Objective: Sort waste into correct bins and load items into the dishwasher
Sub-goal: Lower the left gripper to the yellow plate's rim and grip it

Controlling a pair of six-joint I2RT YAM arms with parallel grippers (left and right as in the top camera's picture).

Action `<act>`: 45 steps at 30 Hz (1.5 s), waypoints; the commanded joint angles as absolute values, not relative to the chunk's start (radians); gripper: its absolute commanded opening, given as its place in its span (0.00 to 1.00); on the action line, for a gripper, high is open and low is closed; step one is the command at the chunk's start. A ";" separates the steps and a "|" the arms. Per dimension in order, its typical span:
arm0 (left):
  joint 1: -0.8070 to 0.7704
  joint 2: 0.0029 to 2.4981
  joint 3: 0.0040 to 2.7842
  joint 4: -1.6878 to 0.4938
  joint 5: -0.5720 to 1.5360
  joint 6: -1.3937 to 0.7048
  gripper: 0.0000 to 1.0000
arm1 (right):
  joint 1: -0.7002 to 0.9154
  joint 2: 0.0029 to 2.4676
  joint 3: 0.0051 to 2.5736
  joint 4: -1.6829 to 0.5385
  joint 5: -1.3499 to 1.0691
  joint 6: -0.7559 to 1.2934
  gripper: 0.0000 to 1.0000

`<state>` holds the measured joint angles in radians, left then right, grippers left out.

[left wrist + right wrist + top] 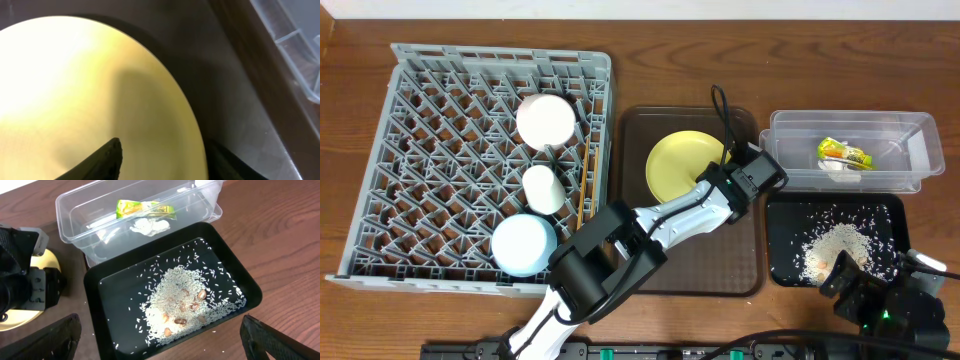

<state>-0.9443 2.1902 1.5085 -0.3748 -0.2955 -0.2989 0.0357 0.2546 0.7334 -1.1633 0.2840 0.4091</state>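
The round pale yellow plate [675, 165] lies on a brown serving tray [705, 265]. My left gripper [710, 182] is open at the plate's right edge. In the left wrist view one finger [102, 162] is over the plate [75, 85] and the other [230, 167] is outside its rim. The grey dish rack [410, 130] holds a white bowl [545, 120], a small white cup [542, 189], a pale blue cup [523, 244] and chopsticks [584, 185]. My right gripper [167, 345] hangs open and empty above the near end of the black tray [100, 315].
The clear tub [910, 150] at the back right holds a green-yellow snack wrapper [145, 208] and a white scrap [149, 226]. Rice with brown bits [182, 305] is heaped in the black tray [785, 240]. The left arm [620, 240] crosses the brown tray.
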 commanded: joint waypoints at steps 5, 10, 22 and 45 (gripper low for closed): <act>-0.939 2.243 1.484 -0.467 -0.239 -0.311 0.20 | 0.029 0.254 0.737 -1.165 0.287 0.414 0.99; -0.939 2.243 1.484 -0.471 -0.146 -0.311 0.08 | 0.029 0.254 0.738 -1.164 0.287 0.414 0.99; -0.851 1.972 1.485 -0.562 0.147 -0.311 0.08 | 0.029 0.254 0.738 -1.164 0.287 0.414 0.99; -0.449 1.720 1.471 -0.861 0.471 -0.173 0.62 | 0.029 0.254 0.738 -1.164 0.287 0.414 0.99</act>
<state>-0.4061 1.7241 1.4845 -0.8383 0.6579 -0.2134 0.0357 0.2546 0.7334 -1.1633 0.2836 0.4091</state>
